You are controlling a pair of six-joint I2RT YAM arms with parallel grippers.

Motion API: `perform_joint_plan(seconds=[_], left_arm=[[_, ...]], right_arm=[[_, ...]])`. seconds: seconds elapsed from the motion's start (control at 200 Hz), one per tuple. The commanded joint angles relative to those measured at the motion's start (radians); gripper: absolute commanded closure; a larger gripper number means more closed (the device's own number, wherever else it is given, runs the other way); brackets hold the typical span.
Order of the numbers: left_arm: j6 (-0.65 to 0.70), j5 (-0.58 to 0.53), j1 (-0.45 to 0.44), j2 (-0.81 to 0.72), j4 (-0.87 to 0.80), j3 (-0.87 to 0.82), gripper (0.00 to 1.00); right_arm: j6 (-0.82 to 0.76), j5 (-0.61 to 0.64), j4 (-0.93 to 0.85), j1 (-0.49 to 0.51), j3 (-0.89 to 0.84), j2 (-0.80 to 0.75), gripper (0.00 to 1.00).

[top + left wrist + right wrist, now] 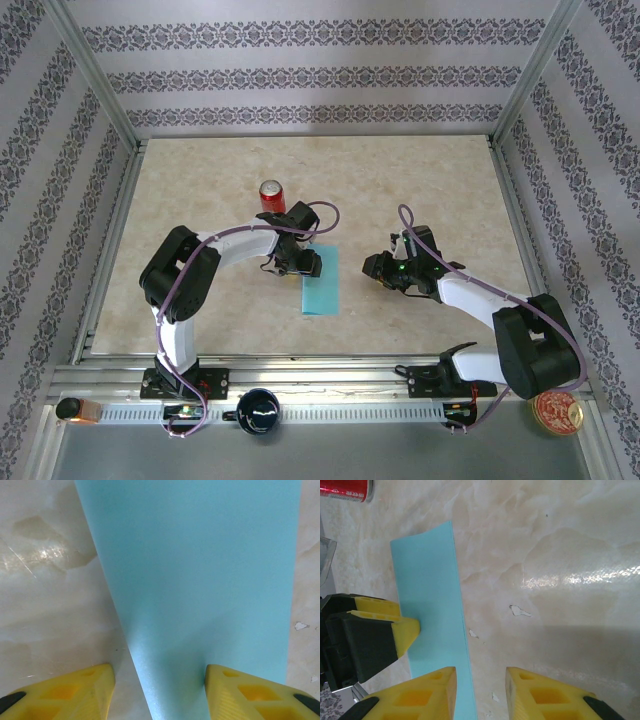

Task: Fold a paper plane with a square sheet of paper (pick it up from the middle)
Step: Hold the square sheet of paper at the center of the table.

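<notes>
Both half-open, empty: left gripper (160,690) over the far end of the folded sheet of paper (322,290) mid-table, right gripper (481,685) just right of it; mid-fold, probably, a long edge to lift next.

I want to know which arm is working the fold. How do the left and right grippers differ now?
The left gripper hangs over the paper, straddling one long edge; the right gripper sits beside the paper, its gap over bare table. The left gripper's jaws stand wider apart than the right gripper's. Both are open, hold nothing and have yellow fingers.
</notes>
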Motion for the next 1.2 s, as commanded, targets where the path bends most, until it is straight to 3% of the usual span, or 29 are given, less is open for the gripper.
perform_joint_plan(seconds=[0.0,0.789,1.194], left_arm=[[0.014,-0.071,0.002,0.014,-0.017,0.011,0.48],[0.039,-0.041,0.001,0.028,-0.025,0.033,0.48],[0.094,-0.089,-0.006,0.037,-0.072,0.055,0.48]], right_arm=[[0.009,-0.015,0.014,0.011,0.020,0.008,0.67],[0.008,-0.019,0.006,0.021,0.037,0.015,0.66],[0.010,-0.018,0.006,0.024,0.040,0.018,0.66]])
